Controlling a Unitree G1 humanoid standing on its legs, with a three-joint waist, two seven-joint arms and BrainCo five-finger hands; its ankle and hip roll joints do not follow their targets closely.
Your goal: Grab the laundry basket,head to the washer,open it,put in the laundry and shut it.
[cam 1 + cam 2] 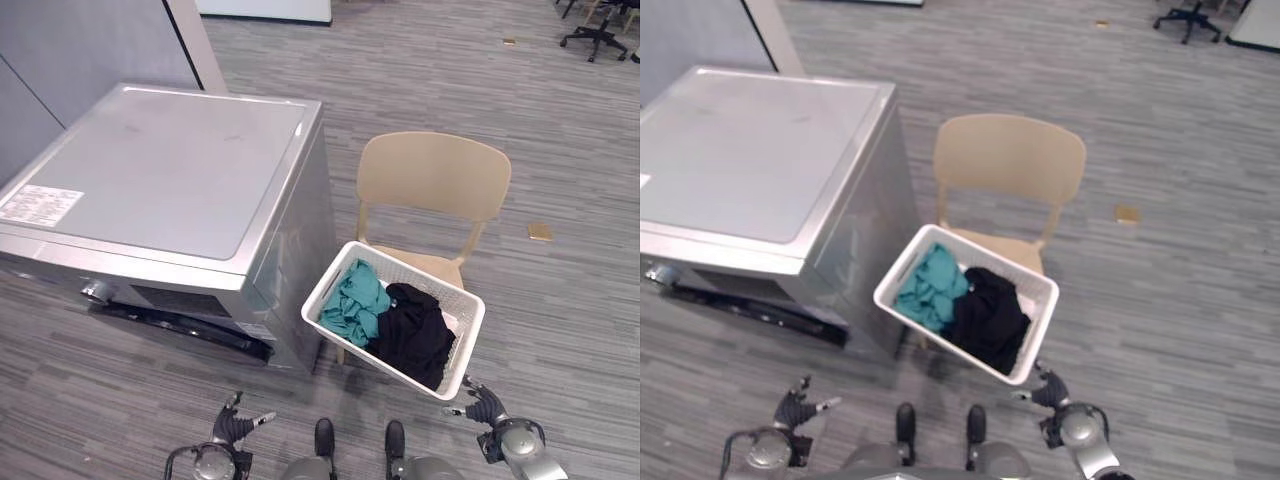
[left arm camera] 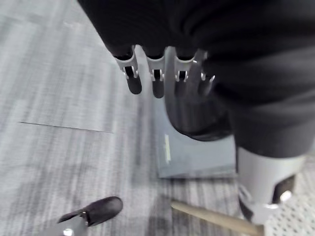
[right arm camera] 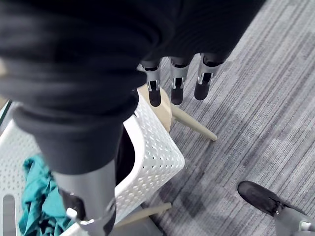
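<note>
Item 1, nearest the head camera: left hand [image 1: 237,424], low before the robot, fingers straight and relaxed, holding nothing. Its wrist view showed the fingers [image 2: 133,81] hanging over grey carpet floor [image 2: 59,98].

Item 2: right hand [image 1: 483,405], also low, just beside the near corner of the laundry basket [image 1: 462,340]. Fingers [image 3: 177,83] were extended and loose, closed on nothing; the wrist view put them above and just past the basket's perforated white wall, not gripping it. Whether a fingertip grazed the rim could not be told.

Item 3: laundry basket, white, resting tilted on the seat of a tan chair [image 1: 435,175], ahead of the right hand and between the two hands' lines of reach. Contents: teal garment [image 1: 355,300] on the side toward the left hand, black garment [image 1: 412,335] on the side toward the right hand.

Item 4: washer [image 1: 170,180], silver, standing ahead of the left hand and just beside the chair. Its door was judged to be unopened, though the front was mostly out of sight.

Status, as judged: no step complete. Basket not yet grabbed. Outstanding: grasp basket, carry to washer, open, load both garments, shut.
</note>
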